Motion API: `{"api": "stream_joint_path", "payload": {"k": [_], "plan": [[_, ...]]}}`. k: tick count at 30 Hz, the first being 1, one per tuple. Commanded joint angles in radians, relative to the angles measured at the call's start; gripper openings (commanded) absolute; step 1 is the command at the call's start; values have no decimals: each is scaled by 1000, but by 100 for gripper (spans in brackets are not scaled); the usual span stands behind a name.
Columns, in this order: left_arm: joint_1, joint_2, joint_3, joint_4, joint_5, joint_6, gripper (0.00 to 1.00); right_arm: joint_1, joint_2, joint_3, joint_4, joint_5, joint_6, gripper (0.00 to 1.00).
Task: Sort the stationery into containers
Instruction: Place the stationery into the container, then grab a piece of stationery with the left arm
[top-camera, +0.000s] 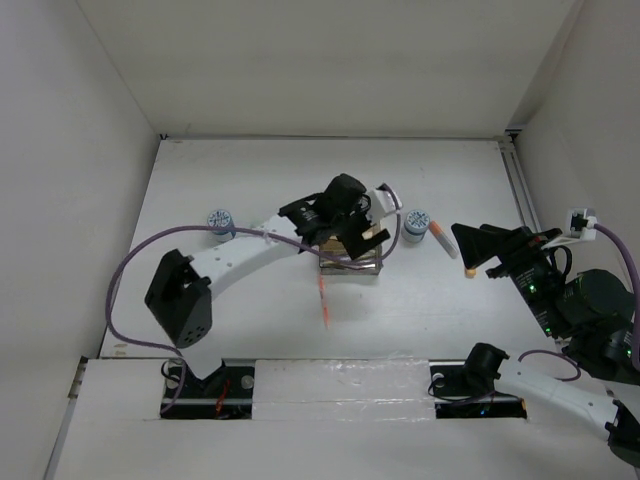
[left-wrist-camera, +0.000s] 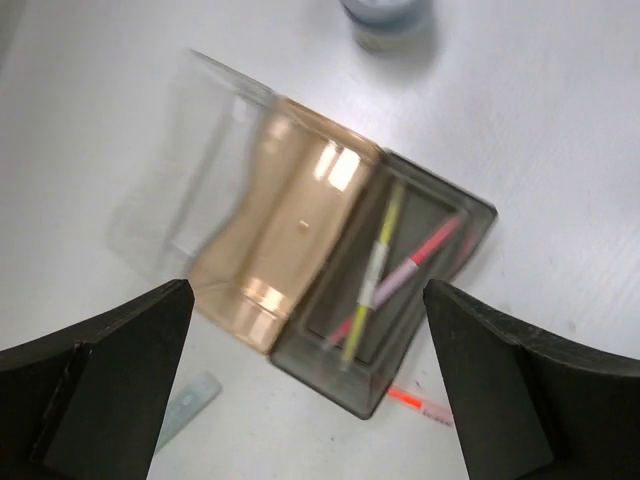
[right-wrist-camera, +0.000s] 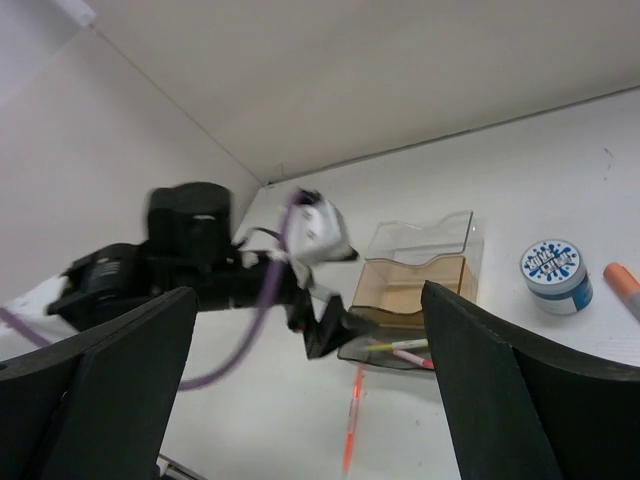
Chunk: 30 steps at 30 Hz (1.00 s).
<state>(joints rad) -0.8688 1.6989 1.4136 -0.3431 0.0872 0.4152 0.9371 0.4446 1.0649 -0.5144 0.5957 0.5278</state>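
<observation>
Black fingers (left-wrist-camera: 120, 370) of the left gripper (left-wrist-camera: 308, 300) fill both lower corners of the wrist view, spread wide with nothing between them. The gripper hangs open and empty directly over the clear organizer (left-wrist-camera: 290, 215).

Beside the organizer's tan-brown middle, the darker end compartment holds a yellow pen (left-wrist-camera: 375, 265) and a pink-red pen (left-wrist-camera: 425, 255), lying crossed along its length.

Just outside that compartment's corner, an orange pen (top-camera: 323, 302) lies on the white table (top-camera: 250, 170), close beside the organizer's near side but not in it. Seen from above, its long axis runs nearly straight toward the arm bases, roughly square to the organizer's near edge.

That pen looks the likeliest next pick, and the left arm is plainly the nearer. The pen sits a short way back toward the robot from the open jaws, so the fingers would need to close across its thin shaft, not along it.

Farther out, one blue-patterned roll (top-camera: 220, 220) stands well to the left. A second roll (top-camera: 415, 222) stands right of the organizer, with an orange-and-white marker (top-camera: 440, 238) just beside it. Those two lie nearer the right gripper (top-camera: 465, 250), which hovers off to the right, jaws wide apart and holding nothing.
</observation>
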Motion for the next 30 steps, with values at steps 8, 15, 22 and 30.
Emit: {"api": "stream_joint_path", "payload": {"k": [8, 15, 22, 30], "plan": [[37, -310, -1, 0, -489, -668, 100, 2, 3, 4, 39, -14, -14, 100], [37, -459, -207, -200, -305, -1269, 100, 2, 3, 4, 39, -23, -14, 100], [-94, -457, -375, -281, -337, -1478, 100, 11, -15, -14, 48, -33, -14, 100], [-128, -335, -459, -292, -380, -1558, 100, 11, -24, -23, 59, -42, -14, 100]]}}
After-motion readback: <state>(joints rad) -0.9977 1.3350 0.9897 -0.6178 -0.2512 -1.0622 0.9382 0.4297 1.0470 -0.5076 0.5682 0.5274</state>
